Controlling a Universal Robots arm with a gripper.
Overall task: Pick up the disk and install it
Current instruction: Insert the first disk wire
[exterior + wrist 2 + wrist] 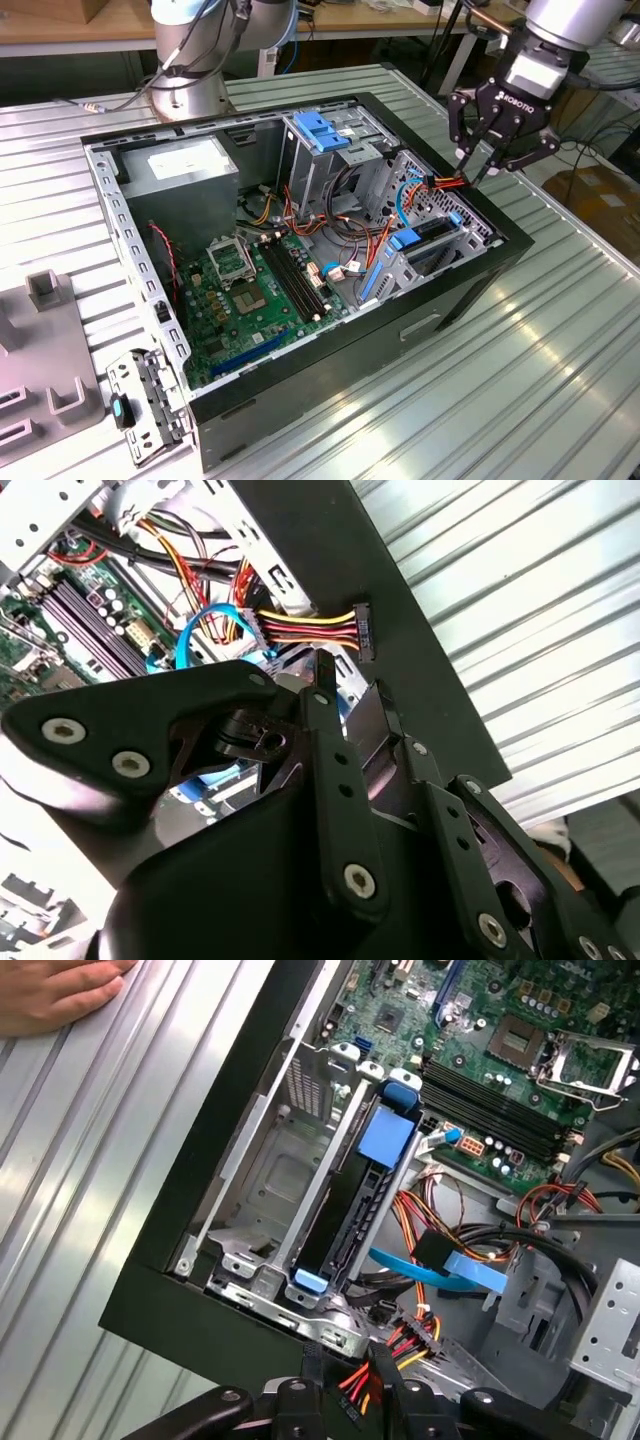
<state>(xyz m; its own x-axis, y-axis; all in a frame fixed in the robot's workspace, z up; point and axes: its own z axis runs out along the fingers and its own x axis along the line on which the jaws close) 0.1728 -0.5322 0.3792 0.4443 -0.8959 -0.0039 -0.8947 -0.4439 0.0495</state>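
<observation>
Already slotted on edge, blue frame and all: disk [362,1210], inside the grey drive bay [270,1180] at the corner of the computer case [300,390], on the exterior view's right. Just above that corner, gripper [478,172], fingers nearly closed, empty beside the red-yellow-black power cable [300,628]. Farther off, lower centre of the exterior view, green motherboard [250,290].

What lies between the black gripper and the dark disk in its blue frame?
In the first wrist view, the bay's grey rim and red, orange and yellow wires lie between the gripper and the disk.
</observation>
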